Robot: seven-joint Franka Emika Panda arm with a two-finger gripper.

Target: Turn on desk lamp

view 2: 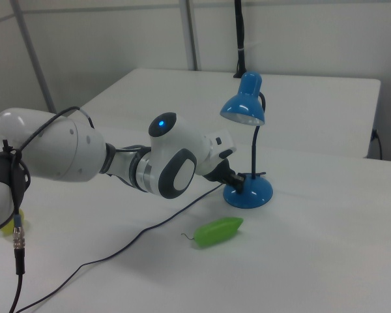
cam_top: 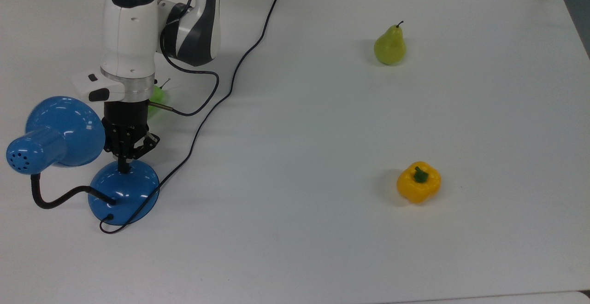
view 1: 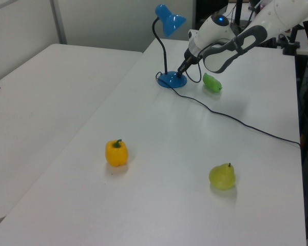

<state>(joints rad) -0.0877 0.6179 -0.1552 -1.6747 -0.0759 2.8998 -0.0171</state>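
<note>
The desk lamp is glossy blue. Its flared shade (cam_top: 64,131) hangs at the top view's left on a black gooseneck (cam_top: 50,200) above the round base (cam_top: 124,193). My gripper (cam_top: 123,166) points down with its fingers pressed together, shut. The tips touch the top of the base and cover the switch spot. In the left view the gripper (view 1: 180,73) meets the base (view 1: 170,80) below the shade (view 1: 169,19). In the right view the gripper (view 2: 238,182) sits against the base (view 2: 249,191), and the shade (view 2: 244,107) faces down. I cannot tell whether the bulb is lit.
A green chili (cam_top: 156,96) lies just behind my wrist. The lamp's black cord (cam_top: 221,101) runs from the base to the table's far edge. A pear (cam_top: 390,46) and a yellow bell pepper (cam_top: 418,182) sit far off at the top view's right.
</note>
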